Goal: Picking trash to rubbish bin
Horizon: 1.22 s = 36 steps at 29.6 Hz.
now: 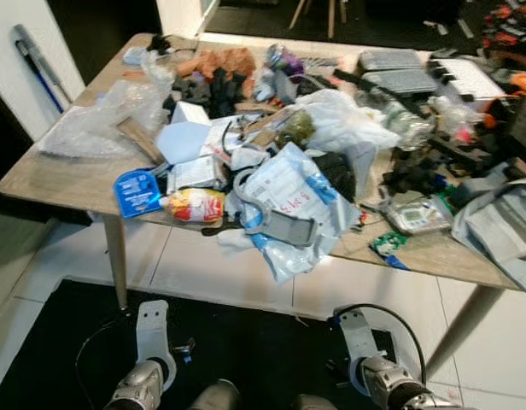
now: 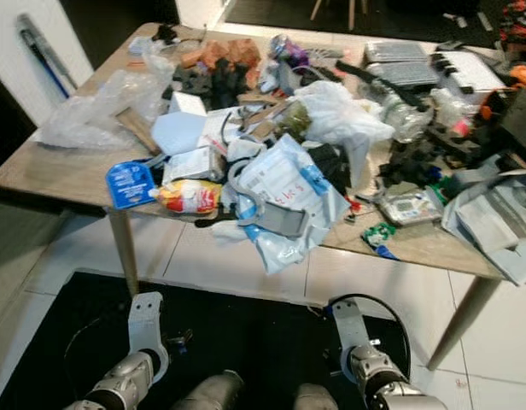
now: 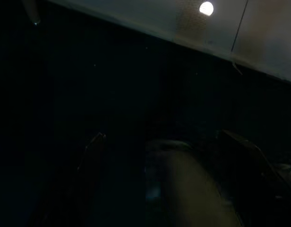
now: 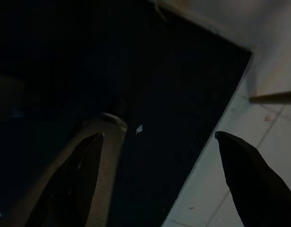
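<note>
A big pile of trash (image 1: 284,184) covers the wooden table (image 1: 41,175). Both arms hang low over the black mat (image 1: 246,342), well below the trash. The left pincer (image 3: 159,156) and right pincer (image 4: 157,142) are open and hold nothing.

Wooden table (image 1: 49,175) on white tiles (image 1: 220,273); black mat (image 1: 246,342) below.

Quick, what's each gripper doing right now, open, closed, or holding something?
Left gripper: open, holding nothing, hanging low over the dark mat.
Right gripper: open, holding nothing, also low over the mat.
</note>
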Tool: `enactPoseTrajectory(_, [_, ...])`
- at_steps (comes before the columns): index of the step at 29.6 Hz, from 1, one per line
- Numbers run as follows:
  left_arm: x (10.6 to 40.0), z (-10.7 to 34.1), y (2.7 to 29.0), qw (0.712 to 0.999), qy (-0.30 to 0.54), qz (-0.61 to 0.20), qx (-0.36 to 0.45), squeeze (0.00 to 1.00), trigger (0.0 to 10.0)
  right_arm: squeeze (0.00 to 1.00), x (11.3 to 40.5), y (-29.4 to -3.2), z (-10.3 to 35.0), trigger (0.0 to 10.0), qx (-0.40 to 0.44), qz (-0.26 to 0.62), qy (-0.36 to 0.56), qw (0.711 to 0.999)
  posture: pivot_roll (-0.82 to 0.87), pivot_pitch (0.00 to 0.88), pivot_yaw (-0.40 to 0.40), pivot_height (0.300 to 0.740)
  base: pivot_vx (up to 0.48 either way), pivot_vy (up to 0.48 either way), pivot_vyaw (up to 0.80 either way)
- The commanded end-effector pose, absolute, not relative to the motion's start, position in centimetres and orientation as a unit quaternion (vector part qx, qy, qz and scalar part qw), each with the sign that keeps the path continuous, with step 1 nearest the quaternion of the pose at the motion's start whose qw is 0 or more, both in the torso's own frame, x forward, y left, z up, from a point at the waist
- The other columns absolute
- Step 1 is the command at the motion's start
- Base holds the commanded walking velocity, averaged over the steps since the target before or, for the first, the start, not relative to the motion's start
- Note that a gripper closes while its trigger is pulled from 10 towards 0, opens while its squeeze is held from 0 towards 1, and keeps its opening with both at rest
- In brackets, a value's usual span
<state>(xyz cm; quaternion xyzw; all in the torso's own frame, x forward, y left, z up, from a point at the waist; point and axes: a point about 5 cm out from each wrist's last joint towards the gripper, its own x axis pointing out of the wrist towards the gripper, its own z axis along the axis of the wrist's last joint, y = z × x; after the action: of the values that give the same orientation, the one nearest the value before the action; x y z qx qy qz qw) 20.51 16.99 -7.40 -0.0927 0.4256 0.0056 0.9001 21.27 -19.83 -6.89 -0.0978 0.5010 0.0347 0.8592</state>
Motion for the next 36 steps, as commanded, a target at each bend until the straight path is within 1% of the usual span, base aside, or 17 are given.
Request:
enactPoseTrajectory(1, [19.95, -7.70, 17.20, 0.896, 0.433, 0.008, -0.093, 0.00, 10.0, 0.00, 21.17, -19.42, -7.02, 10.0, -0.094, 0.038, 0.504, 0.858, 0.02, 0.121, -0.008, 0.740, 0.000, 0.000, 0.76])
enactPoseTrajectory(4, [19.95, -7.70, 17.19, 0.896, 0.434, 0.008, -0.093, 0.00, 10.0, 0.00, 21.18, -19.44, -7.01, 10.0, -0.094, 0.037, 0.503, 0.858, 0.02, 0.121, -0.008, 0.740, 0.000, 0.000, 0.59])
enactPoseTrajectory(11, [19.88, -7.74, 16.99, 0.895, 0.435, 0.001, -0.100, 0.00, 10.0, 0.00, 21.11, -19.58, -7.04, 10.0, -0.094, 0.029, 0.503, 0.858, 0.02, 0.115, -0.012, 0.740, 0.000, 0.000, 0.00])
enactPoseTrajectory(15, [19.84, -7.76, 16.89, 0.894, 0.436, -0.005, -0.103, 0.00, 10.0, 0.00, 21.07, -19.62, -7.06, 10.0, -0.096, 0.029, 0.505, 0.858, 0.02, 0.115, -0.013, 0.740, 0.000, -0.468, 0.00])
enactPoseTrajectory(31, [19.88, -7.71, 17.12, 0.899, 0.426, 0.015, -0.102, 0.00, 10.0, 0.00, 20.96, -19.70, -7.11, 10.0, -0.092, 0.016, 0.507, 0.857, 0.02, 0.117, -0.012, 0.740, 0.000, 0.000, 0.00])
enactPoseTrajectory(34, [19.96, -7.64, 17.18, 0.901, 0.419, 0.024, -0.106, 0.00, 10.0, 0.00, 20.98, -19.70, -7.10, 10.0, -0.092, 0.015, 0.507, 0.857, 0.02, 0.122, -0.011, 0.740, 0.000, 0.000, 0.00])
enactPoseTrajectory(36, [20.02, -7.54, 17.42, 0.906, 0.404, 0.058, -0.115, 0.00, 10.0, 0.00, 21.00, -19.70, -7.09, 10.0, -0.092, 0.015, 0.508, 0.857, 0.02, 0.126, -0.013, 0.740, 0.000, 0.000, 0.00])
